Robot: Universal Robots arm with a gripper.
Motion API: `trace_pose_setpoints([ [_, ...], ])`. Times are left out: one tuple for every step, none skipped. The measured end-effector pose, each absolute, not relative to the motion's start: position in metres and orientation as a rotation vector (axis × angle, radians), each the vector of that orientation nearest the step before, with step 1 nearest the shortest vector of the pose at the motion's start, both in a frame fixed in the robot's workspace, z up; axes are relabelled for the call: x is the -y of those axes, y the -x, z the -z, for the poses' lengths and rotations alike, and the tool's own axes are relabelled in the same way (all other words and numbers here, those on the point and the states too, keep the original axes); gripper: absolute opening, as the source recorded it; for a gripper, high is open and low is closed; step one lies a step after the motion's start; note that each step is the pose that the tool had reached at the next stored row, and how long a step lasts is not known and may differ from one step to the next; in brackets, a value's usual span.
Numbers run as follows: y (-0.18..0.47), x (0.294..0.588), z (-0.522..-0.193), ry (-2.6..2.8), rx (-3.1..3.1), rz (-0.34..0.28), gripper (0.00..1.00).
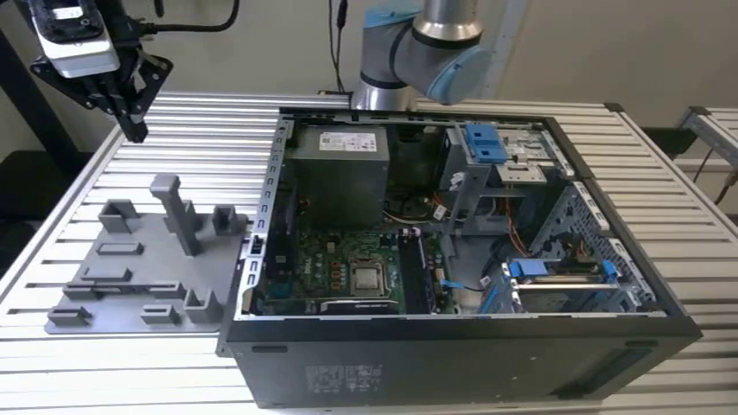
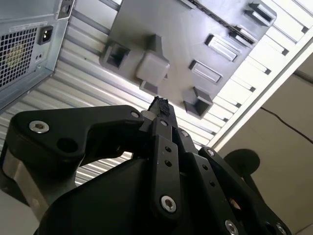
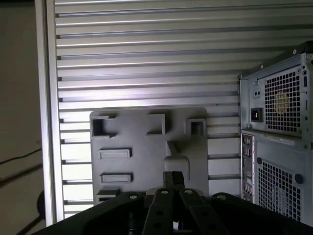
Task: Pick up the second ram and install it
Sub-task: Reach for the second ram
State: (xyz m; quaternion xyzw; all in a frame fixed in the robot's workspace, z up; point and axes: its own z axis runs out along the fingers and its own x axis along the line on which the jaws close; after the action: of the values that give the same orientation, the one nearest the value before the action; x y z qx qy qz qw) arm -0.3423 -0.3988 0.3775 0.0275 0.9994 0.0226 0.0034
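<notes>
Hand (image 1: pixel 136 130) hangs high over the slatted worktop (image 1: pixel 645 216), toward the exterior view's left, above the far edge of the grey fixture (image 1: pixel 150 259) and well apart from the open PC case (image 1: pixel 461 363). Fingers (image 2: pixel 164 142) are pressed together into one dark tip, w/ nothing pinched btwn them that I can make out. Both wrist views look down past that tip onto the fixture's pockets & posts, prob. shaped to prop parts on edge for a clean pinch from above. The case lies on its side, open face up, so the motherboard (image 1: pixel 340 259) and its long black slots (image 1: pixel 410 268) face up for a straight downward push. The second ram (image 1: pixel 435 264), as best I can judge, is the dark strip standing on edge in the grey fixture, on the exterior view's left. It reads as not yet installed, but it's too small to be sure. If so, the hand sitting off to the side makes sense: clear of the case and carrying nothing.
</notes>
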Motion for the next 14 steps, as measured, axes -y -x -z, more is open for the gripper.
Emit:
trace_pose_setpoints([
  [0.344,0.399,-0.377,-0.086,-3.133,-0.071,0.11],
  [0.346,0.399,-0.377,-0.086,-3.133,-0.071,0.11],
  [0.347,0.399,-0.377,-0.086,-3.133,-0.071,0.11],
  [0.349,0.399,-0.377,-0.086,-3.133,-0.071,0.11],
  [0.351,0.399,-0.377,-0.085,-3.134,-0.071,0.11],
  [0.352,0.399,-0.377,-0.085,-3.134,-0.071,0.11],
  [0.354,0.399,-0.377,-0.085,-3.134,-0.071,0.11],
  [0.356,0.399,-0.377,-0.085,-3.134,-0.071,0.11],
  [0.358,0.399,-0.376,-0.085,-3.134,-0.071,0.11],
  [0.359,0.399,-0.376,-0.085,-3.134,-0.071,0.11],
  [0.361,0.399,-0.376,-0.085,-3.135,-0.071,0.11],
  [0.363,0.399,-0.376,-0.085,-3.135,-0.071,0.11],
  [0.365,0.399,-0.376,-0.084,-3.136,-0.071,0.11],
  [0.366,0.399,-0.376,-0.084,-3.136,-0.071,0.11],
])
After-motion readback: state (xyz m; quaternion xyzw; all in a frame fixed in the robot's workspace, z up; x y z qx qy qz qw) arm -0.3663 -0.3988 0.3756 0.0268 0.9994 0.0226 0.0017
